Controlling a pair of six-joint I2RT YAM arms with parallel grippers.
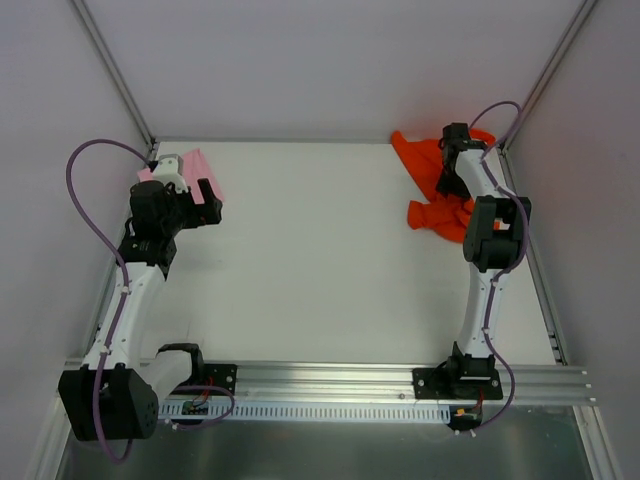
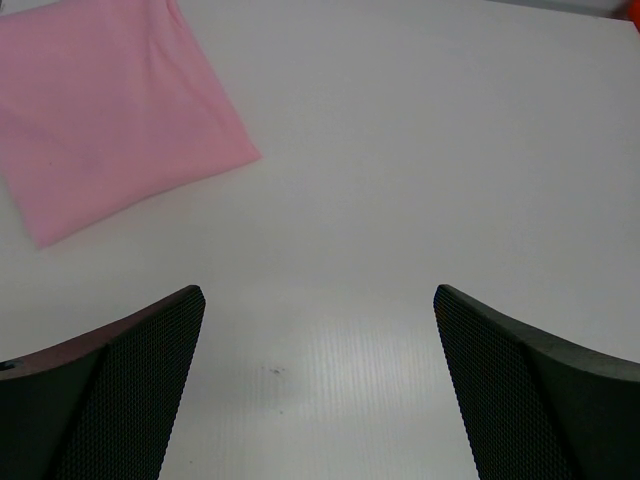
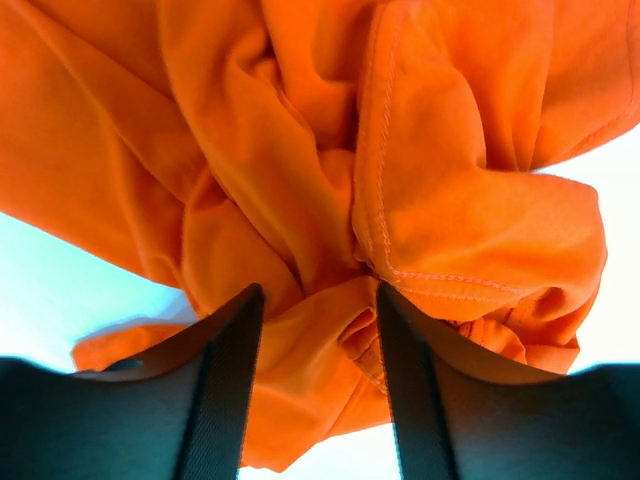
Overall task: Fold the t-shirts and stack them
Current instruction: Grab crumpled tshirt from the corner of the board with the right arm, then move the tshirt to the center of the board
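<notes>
From the overhead camera I see the orange-red shirt (image 1: 428, 165) crumpled in a heap at the far right corner of the table (image 1: 320, 260), part of it trailing nearer along the right edge. The right gripper (image 1: 446, 188) is down in that heap, and from up here the arm's own body hides the fingertips from me. Over at the far left, the pink shirt (image 1: 197, 161) lies as a small flat square by the left wall, with the left gripper (image 1: 208, 205) poised at its near right edge. On the left wrist camera the pink shirt (image 2: 110, 130) sits flat in the upper left. The left gripper (image 2: 320, 300) hangs over bare table beside it with its fingers (image 2: 150, 370) spread as wide as I've seen them, nothing between them and nothing touching them. On the right wrist camera the orange-red shirt (image 3: 300, 150) fills almost the whole view, deeply creased, with a stitched hem curling down the middle. The right gripper (image 3: 315, 300) has its fingers (image 3: 225, 390) about halfway in, a bunched fold of the fabric filling the gap and lying against both inner faces. I can't tell from this whether they have actually clamped on the cloth or merely sit around it.
</notes>
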